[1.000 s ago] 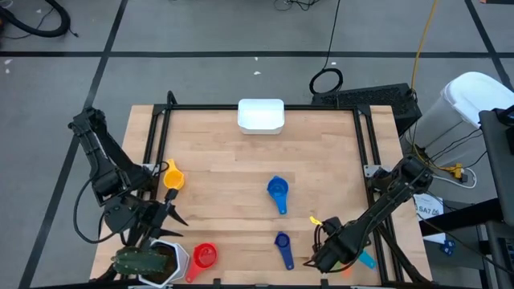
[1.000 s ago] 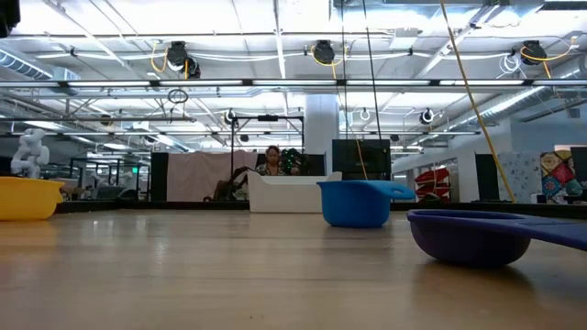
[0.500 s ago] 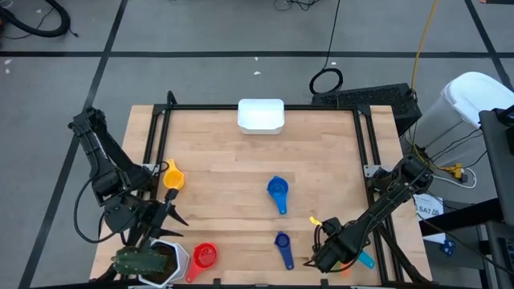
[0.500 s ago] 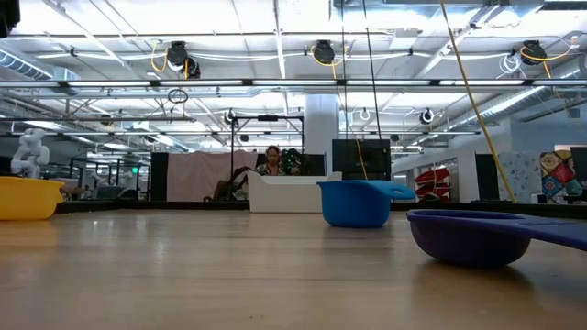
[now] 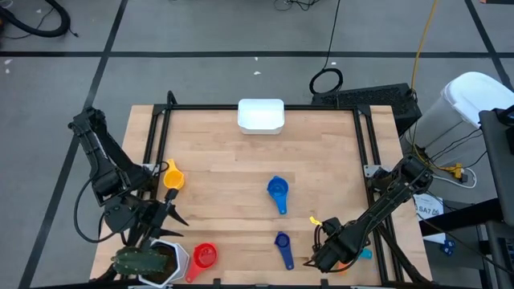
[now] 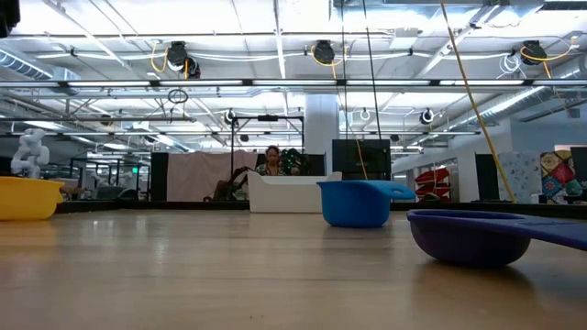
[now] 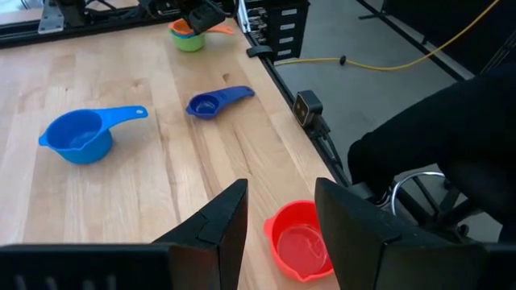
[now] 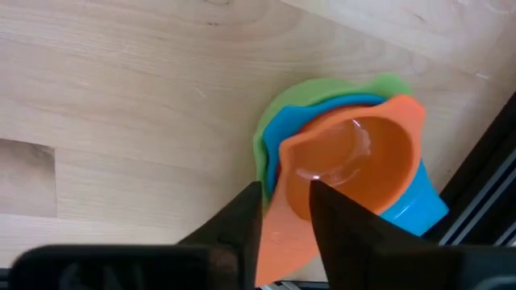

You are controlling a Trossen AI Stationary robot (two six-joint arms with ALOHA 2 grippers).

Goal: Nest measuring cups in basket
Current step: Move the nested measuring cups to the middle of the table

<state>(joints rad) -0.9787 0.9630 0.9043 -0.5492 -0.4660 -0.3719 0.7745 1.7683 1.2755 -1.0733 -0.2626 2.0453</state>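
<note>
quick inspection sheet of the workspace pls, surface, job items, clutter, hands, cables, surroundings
surface: light wooden table, black frame.
job's things: white rectangular plastic basket at far edge, nothing seen in it; yellow cup, two blue cups, red cup loose; orange-in-blue-in-green stack by near right corner.
clutter: white hexagonal plant pot, near left.
hands: left hand open above red cup; right hand straddling orange cup's rim.
cables: yellow cable on floor.
surroundings: open workshop, person behind.

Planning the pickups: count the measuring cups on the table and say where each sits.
7, perhaps more hidden: yellow cup at the left edge, red cup front left, blue cup at centre, dark blue cup in front of it, and orange, light blue, green nested front right.
</note>
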